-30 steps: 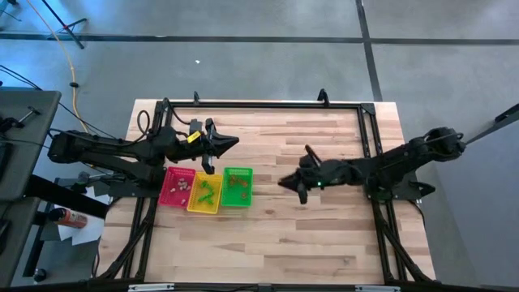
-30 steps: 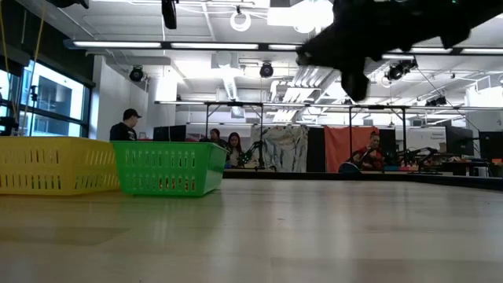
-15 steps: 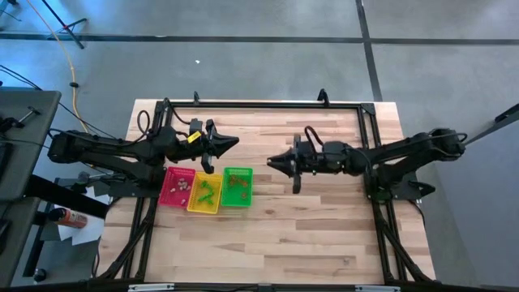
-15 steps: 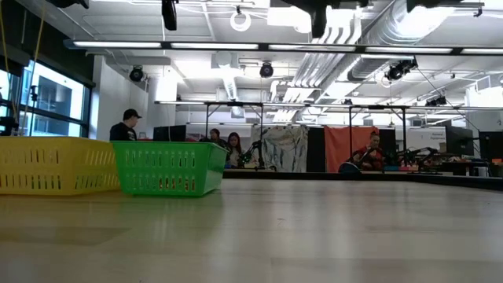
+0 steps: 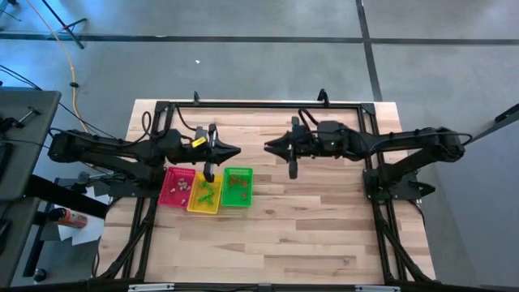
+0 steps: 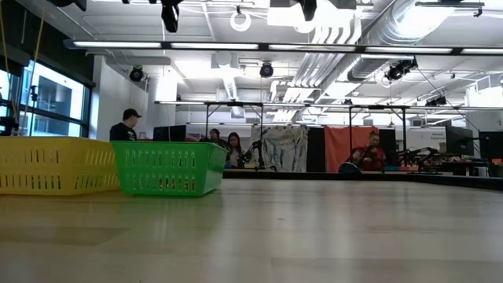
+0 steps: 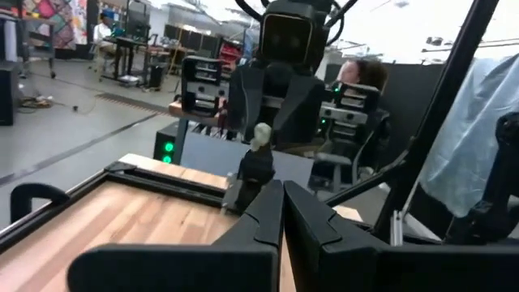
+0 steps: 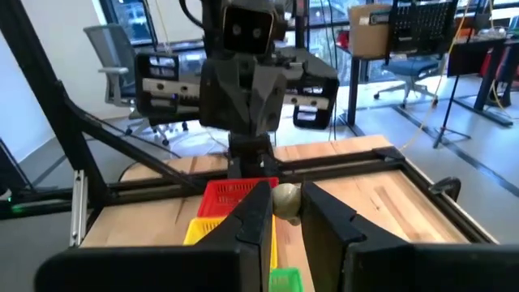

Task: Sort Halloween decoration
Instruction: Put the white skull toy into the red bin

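Observation:
My right gripper [image 5: 269, 146] hovers high over the middle of the table, pointing level toward the table's left and shut on a small pale grey trinket [image 8: 285, 201] of the Halloween decoration. The same trinket [image 7: 261, 136] shows in the left wrist view. Facing it, my left gripper [image 5: 237, 151] stands shut and holds nothing, above the far side of the trays. Several more tiny trinkets lie in the red tray [image 5: 169, 188], the yellow tray [image 5: 195, 203] and the green tray [image 5: 248, 195]. My right gripper pinches the pale grey trinket's two sides [image 8: 280, 204] between its two fingers, near their free ends. The fingers lie level and come from the table's right. The trinket is lifted clear, high above the tabletop.
The three trays stand side by side at the table's left middle; the yellow tray [image 6: 55, 165] and green tray [image 6: 169, 167] also show in the low view. A black frame [image 5: 259, 105] runs along the table's edges. Bare wood lies right of and nearer than the trays. People sit in the room beyond.
My right gripper has risen and swung toward the table's far edge and a little toward its left, rolling its wrist as it went, still shut on the trinket. It now faces my left gripper.

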